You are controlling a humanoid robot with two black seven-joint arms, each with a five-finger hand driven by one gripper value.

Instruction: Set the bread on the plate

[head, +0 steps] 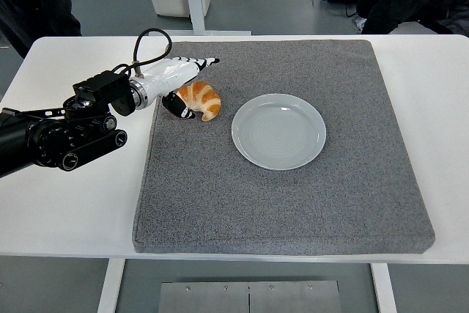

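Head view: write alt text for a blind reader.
A white-and-black robot left hand reaches around a golden croissant on a grey felt mat, fingers not yet closed. A round pale-grey plate sits empty to the croissant's right.

I have one head camera, high on the robot's side, looking forward and down over the white table (66,203) from mid-distance.

Bare grey mat (293,203) lies open between the croissant (200,100) and the plate (278,131), nothing blocking
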